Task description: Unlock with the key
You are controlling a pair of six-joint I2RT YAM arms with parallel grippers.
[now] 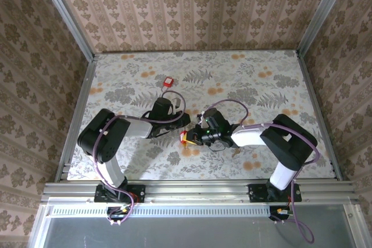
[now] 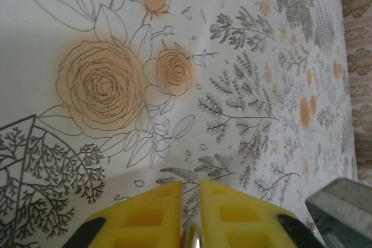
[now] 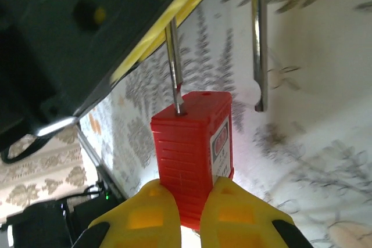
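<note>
Finding one: my right pincer (image 3: 192,189) is clamped on the lower body of a red padlock (image 3: 189,143), one yellow pad on each side, holding it clear of the flowered table (image 2: 87,15).

Finding two: the padlock's wire shackle (image 3: 258,39) stands open. One leg sits in the top of the body; the other leg's free end hangs beside the body, out of its hole.

Finding three: my left pincer (image 2: 190,185) is set narrow, pads nearly together. A bright bit of metal (image 2: 192,239) shows in the slit between them. From the right wrist camera the seated shackle leg runs up to my left yellow pads. Whether they grip it I cannot tell.

Finding four: I cannot tell where the key is.

Finding five: a second red padlock (image 1: 169,81) lies on the table, well apart, beyond both arms
</note>
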